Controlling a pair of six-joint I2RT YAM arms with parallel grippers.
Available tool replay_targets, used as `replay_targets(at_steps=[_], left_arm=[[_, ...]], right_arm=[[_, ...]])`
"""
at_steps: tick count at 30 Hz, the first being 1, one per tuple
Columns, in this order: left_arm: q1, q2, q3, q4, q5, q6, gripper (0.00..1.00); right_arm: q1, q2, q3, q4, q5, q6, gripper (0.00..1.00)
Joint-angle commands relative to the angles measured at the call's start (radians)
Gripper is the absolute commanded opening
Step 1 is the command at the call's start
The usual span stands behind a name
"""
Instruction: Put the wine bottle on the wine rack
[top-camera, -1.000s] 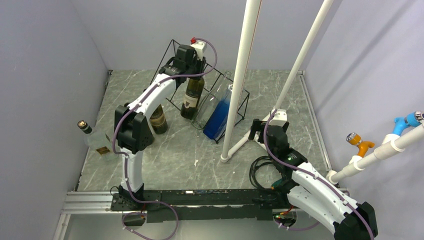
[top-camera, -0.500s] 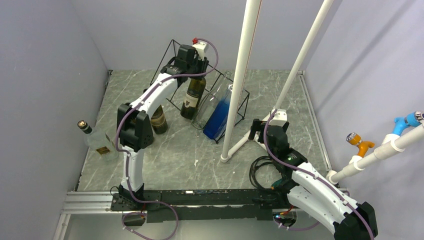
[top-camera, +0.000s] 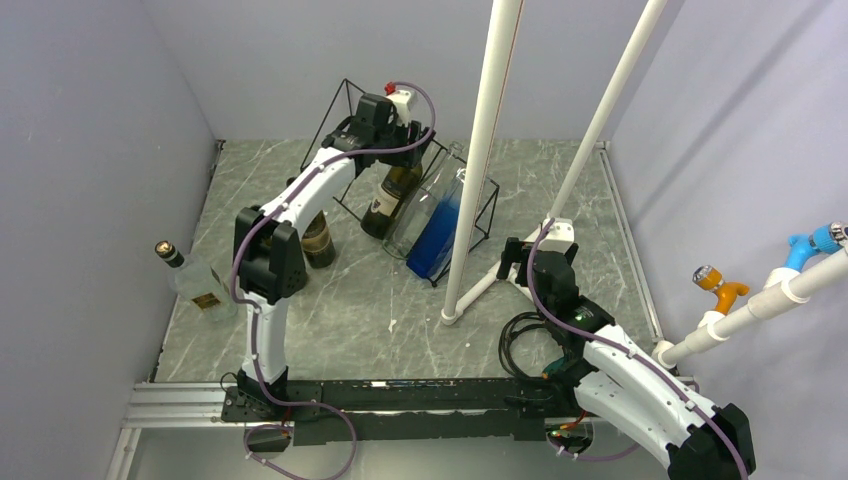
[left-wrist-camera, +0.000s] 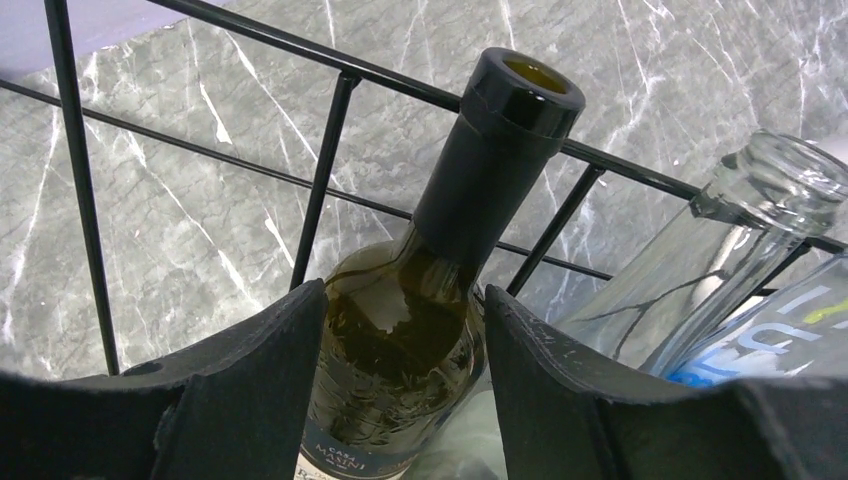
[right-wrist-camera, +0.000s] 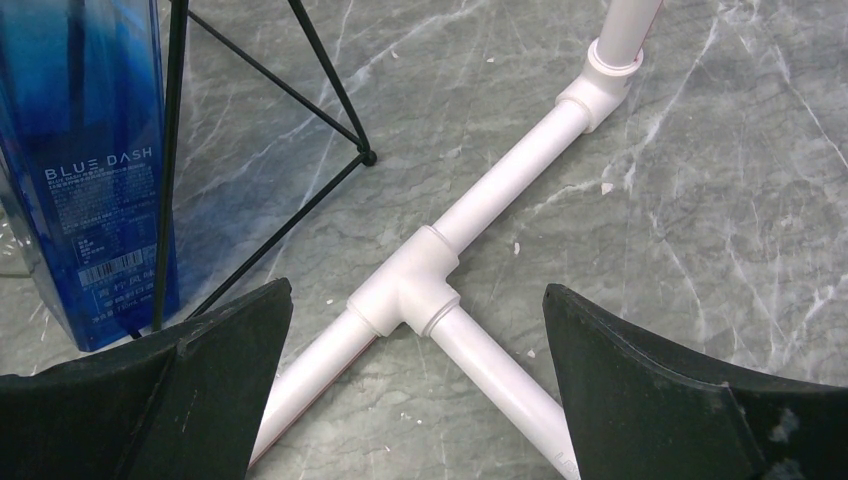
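One change stands out against a second ago: the left claw (left-wrist-camera: 405, 300), then clamped on the wine bottle (left-wrist-camera: 470, 180), now has its jaws parted. The fingers (left-wrist-camera: 250, 400) flank the bottle's shoulder and the neck stands free between them. In the top view the bottle leans with its neck toward 1 o'clock. It lies on the slanted bars of the rack (left-wrist-camera: 322, 180), at the far middle of the table (top-camera: 350, 300). The left arm's wrist has shifted slightly toward 6 o'clock. The right claw (right-wrist-camera: 418, 290) has not moved; it hangs wide open over a white pipe (right-wrist-camera: 480, 200) and holds nothing.

Whether the left fingers touch the glass cannot be told. The picture's bottom edge cuts off the bottle's lower half in the wrist view, so only a scrap of label shows. From above, the claw covers the bottle's mouth.

A clear bottle (left-wrist-camera: 720, 250) lies just beside the wine bottle at 3 o'clock, its base out of frame. The blue bottle (right-wrist-camera: 85, 170) loses its top to the right wrist view's edge. A dark bottle (top-camera: 318, 238) stands half hidden behind the left arm.
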Motion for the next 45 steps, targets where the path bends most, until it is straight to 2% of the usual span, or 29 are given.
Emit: replay_targets(at_steps=[1, 7, 15, 18, 25, 32, 35, 38, 45], left_arm=[[-0.005, -0.087, -0.021, -0.051, 0.036, -0.027, 0.64], [-0.005, -0.198, -0.080, -0.048, 0.042, -0.038, 0.68], [-0.005, -0.429, -0.207, -0.036, 0.012, -0.027, 0.76], [-0.005, -0.554, -0.275, -0.033, -0.048, -0.001, 0.78], [-0.006, -0.904, -0.542, 0.049, -0.271, 0.064, 0.84], [-0.005, -1.149, -0.750, 0.085, -0.483, 0.066, 0.87], [-0.006, -1.171, -0.781, 0.061, -0.571, 0.032, 0.88], [-0.006, -1.132, -0.749, -0.029, -0.635, -0.040, 0.89], [-0.006, -1.026, -0.712, -0.094, -0.669, -0.116, 0.84]], right_arm=[[-0.001, 0.001, 0.002, 0.046, 0.007, 0.001, 1.00], [-0.001, 0.004, 0.001, 0.046, 0.012, 0.002, 1.00], [-0.001, 0.019, -0.001, 0.050, 0.016, 0.003, 1.00], [-0.001, 0.023, -0.006, 0.058, 0.022, 0.000, 1.00], [-0.001, -0.003, -0.026, 0.081, 0.032, -0.005, 1.00], [-0.001, 0.011, -0.019, 0.078, 0.039, -0.008, 1.00], [-0.001, 0.013, -0.019, 0.073, 0.038, -0.005, 1.00], [-0.001, 0.005, -0.022, 0.070, 0.034, -0.002, 1.00], [-0.001, -0.016, -0.032, 0.066, 0.023, 0.005, 1.00]])
